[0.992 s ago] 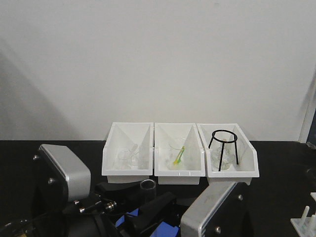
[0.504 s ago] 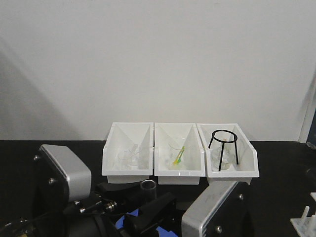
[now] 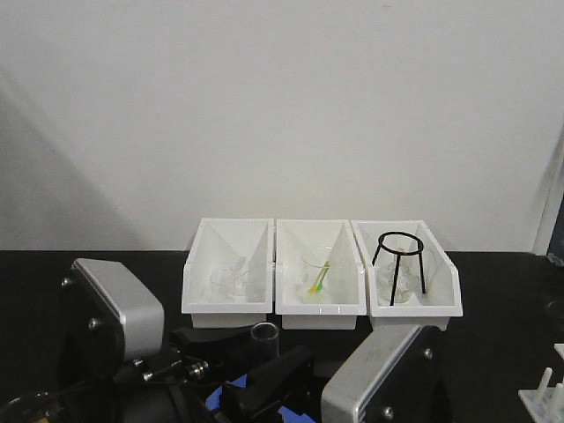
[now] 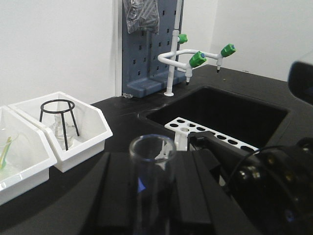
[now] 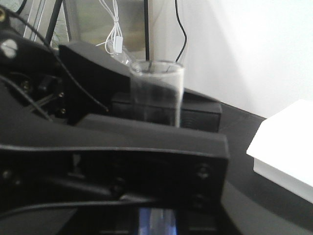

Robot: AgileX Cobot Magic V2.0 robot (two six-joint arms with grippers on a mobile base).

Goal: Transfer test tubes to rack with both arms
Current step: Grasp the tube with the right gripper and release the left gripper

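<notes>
Looking from the front view: left arm [image 3: 115,308] and right arm [image 3: 379,381] crowd together low in frame, with one test tube [image 3: 264,332] upright between them, off the counter [image 3: 493,291]. Three white bins [image 3: 319,310] sit in a row behind, one clear glass vessel [image 3: 225,284] in each. One black tripod [image 3: 398,260] stands in the rightmost. One rack [image 3: 545,398], only its corner showing at bottom right, well apart from the tube.

Left wrist view: tube's open mouth near centre. Left claw [image 4: 155,205] reads as clenched on it, a black finger flanking each side. Rack stands beyond, by the near edge of the sink [image 4: 254,105]. No tube seen in its holes; part is hidden by black hardware. Two bins seen here. Three green-capped taps [image 4: 198,58] at the back.

Right wrist view: same tube upright, blurred. Right claw [image 5: 161,142] is closed on it.

Judgement: a hand-over between arms. To do it well, the receiving claw should take the glass below the rim and clear of the other's fingers, and squeeze gently. The giver lets go only once that hold is sure. Keep the tube vertical, then lower it straight into a hole.
</notes>
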